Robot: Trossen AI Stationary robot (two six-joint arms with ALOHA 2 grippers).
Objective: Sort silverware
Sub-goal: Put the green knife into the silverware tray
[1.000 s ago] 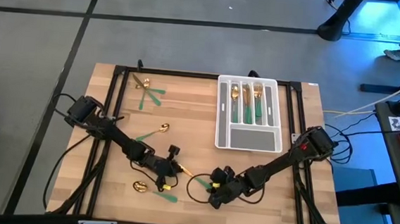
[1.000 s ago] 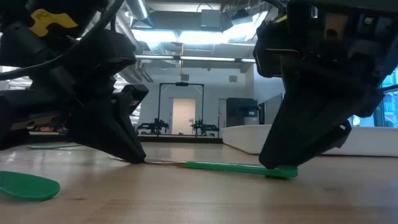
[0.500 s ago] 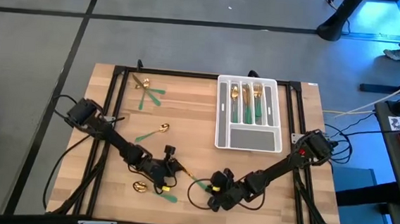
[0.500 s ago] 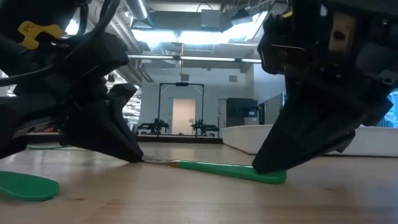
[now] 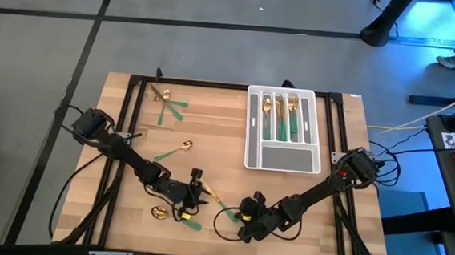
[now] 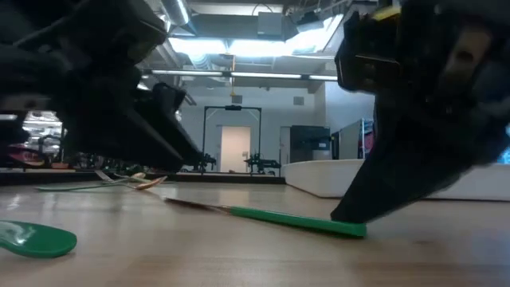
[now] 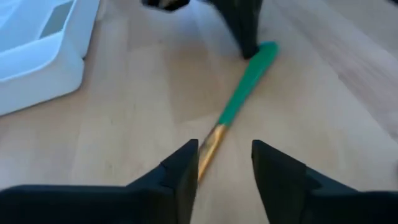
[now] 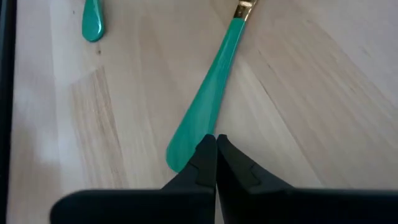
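The left gripper (image 7: pixel 225 167) is hovering low over the table (image 5: pixel 227 135) with its fingers parted, straddling the gold end of a green-handled piece of silverware (image 7: pixel 239 102) without gripping it, well in front of the tray (image 5: pixel 282 157). The right gripper (image 8: pixel 215 152) is shut beside that piece's green handle tip, which is lying flat on the wood. Other silverware is lying in the tray's slots and scattered left of it.

We log one overhead view facing down at a slant, one level tabletop view, and two close wrist views, all sharing the green-handled utensil (image 6: pixel 295 221) near the tabletop's (image 5: pixel 226 143) front edge.
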